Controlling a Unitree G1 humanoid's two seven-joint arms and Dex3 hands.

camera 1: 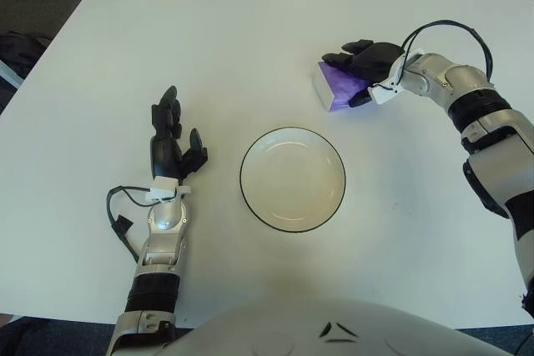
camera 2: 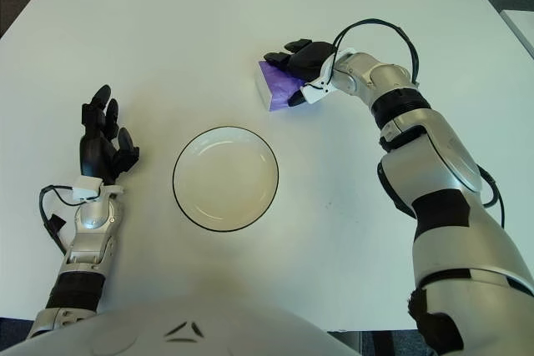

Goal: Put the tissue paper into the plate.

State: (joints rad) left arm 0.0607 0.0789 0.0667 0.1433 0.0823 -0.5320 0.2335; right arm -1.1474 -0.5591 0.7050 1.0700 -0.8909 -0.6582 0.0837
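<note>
My right hand (camera 1: 367, 62) is out at the far right of the tabletop (camera 1: 250, 47), lying over the top of the tissue paper pack (camera 1: 336, 89), my dark fingers (camera 1: 344, 57) draped across its far edge and my thumb (camera 1: 361, 99) coming down against its near right corner. I am touching the pack, though I cannot tell whether my fingers are truly clamped on it or only resting on top. The pack is purple with a pale end face turned to my left, and it lies flat on the white surface, not lifted. A black cable (camera 2: 373, 27) loops up from my right wrist and back to the forearm. Nearer to me and to the left of the pack, apart from it, sits the plate (camera 1: 293, 178), a round white dish with a thin dark rim and nothing in it. Farther left again, well apart from the plate, my left hand (camera 1: 173, 141) shows with the fingers stretched out and relaxed, pointing away from me and holding nothing. A short black cable (camera 1: 117, 214) curls beside that wrist.
</note>
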